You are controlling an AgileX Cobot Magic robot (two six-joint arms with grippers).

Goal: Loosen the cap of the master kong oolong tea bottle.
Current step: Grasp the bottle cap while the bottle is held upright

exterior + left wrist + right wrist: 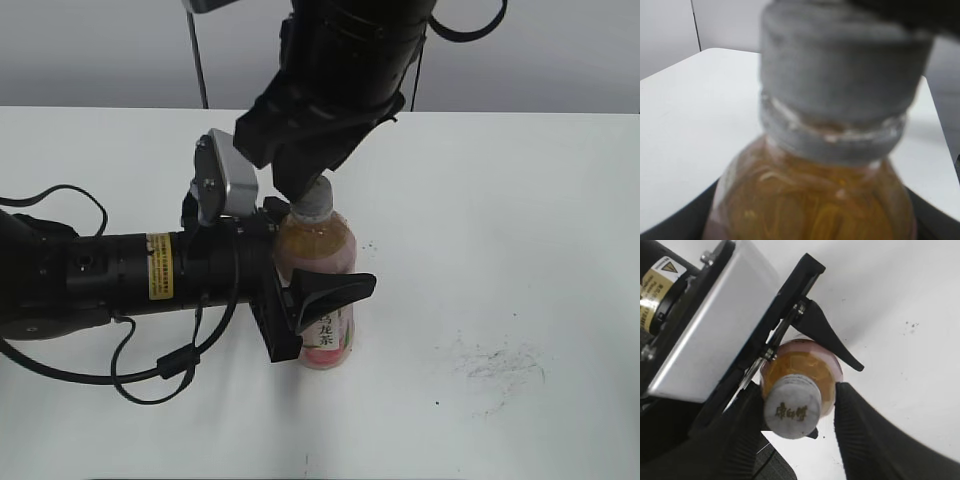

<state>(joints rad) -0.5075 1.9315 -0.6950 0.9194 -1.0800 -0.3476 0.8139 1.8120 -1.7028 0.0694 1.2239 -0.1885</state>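
White tabletop carried the upright master kong oolong tea bottle, left gripper clamped round its body, right gripper straddled the cap on top, jaws not yet closed; should pinch squarely before twisting.

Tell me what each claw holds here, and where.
The left claw clamps the bottle around its body. The right claw straddles the cap, but its fingers look apart, not gripping.
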